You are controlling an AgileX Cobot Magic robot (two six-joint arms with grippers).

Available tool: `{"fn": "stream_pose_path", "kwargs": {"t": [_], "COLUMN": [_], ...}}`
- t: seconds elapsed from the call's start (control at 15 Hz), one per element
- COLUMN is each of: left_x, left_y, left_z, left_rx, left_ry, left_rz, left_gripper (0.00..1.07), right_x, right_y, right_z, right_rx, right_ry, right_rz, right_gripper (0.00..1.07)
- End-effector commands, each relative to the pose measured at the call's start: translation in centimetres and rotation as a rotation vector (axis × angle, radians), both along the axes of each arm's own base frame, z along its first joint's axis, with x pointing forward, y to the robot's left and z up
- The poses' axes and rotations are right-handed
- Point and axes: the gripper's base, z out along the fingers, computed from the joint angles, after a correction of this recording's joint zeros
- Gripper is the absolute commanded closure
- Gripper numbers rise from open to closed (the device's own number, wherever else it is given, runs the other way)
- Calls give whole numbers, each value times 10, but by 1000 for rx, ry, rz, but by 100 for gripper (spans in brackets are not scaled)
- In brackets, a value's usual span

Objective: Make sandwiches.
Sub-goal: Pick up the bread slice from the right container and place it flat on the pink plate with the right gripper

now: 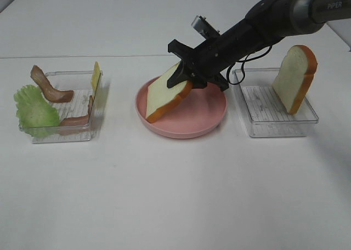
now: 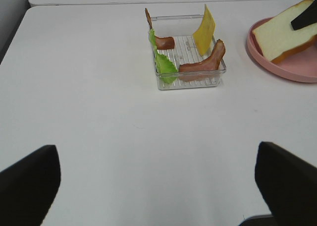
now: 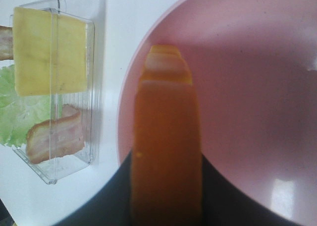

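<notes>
My right gripper [image 1: 189, 74] is shut on a bread slice [image 1: 164, 94] and holds it tilted over the pink plate [image 1: 203, 121], its lower corner down on the plate. The right wrist view looks along the slice's orange crust [image 3: 166, 151]. A second bread slice [image 1: 295, 77] leans upright in the clear tray [image 1: 274, 126] on the right. The lettuce leaf [image 1: 35, 110] hangs over the left tray's [image 1: 66, 135] edge. My left gripper [image 2: 158, 186] is open, high over bare table well short of that tray, and is out of the high view.
The left tray also holds bacon strips [image 1: 49, 88] and a yellow cheese slice [image 1: 96, 77] standing on edge. The right arm stretches from the upper right across the right tray's back corner. White table runs along the front.
</notes>
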Motion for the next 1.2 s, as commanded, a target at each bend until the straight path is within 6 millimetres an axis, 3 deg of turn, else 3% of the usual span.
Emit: {"fn": "stream_pose_path", "kwargs": {"t": [0.07, 0.27, 0.4, 0.53, 0.67, 0.87, 1.2], "left_x": [-3, -3, -3, -3, -3, -3, -3], "left_y": [0, 0, 0, 0, 0, 0, 0], "left_z": [-1, -1, -1, -1, -1, -1, -1], "left_rx": [3, 3, 3, 3, 3, 3, 3], "left_ry": [-19, -19, -19, -19, -19, -19, -19], "left_rz": [-3, -3, -3, -3, -3, -3, -2], "left_gripper": [6, 6, 6, 6, 6, 6, 6], "right_x": [-4, -5, -7, -7, -8, -10, -19], "right_y": [-2, -4, -6, -7, -12, -18, -29], "right_z": [-9, -12, -12, -4, 6, 14, 76], "right_rx": [-19, -53, -81, -99, -165, -225, -315], "right_ry": [39, 46, 54, 44, 29, 32, -69], "right_rz": [37, 45, 70, 59, 60, 50, 21], "right_gripper": [107, 107, 89, 42, 24, 24, 22]}}
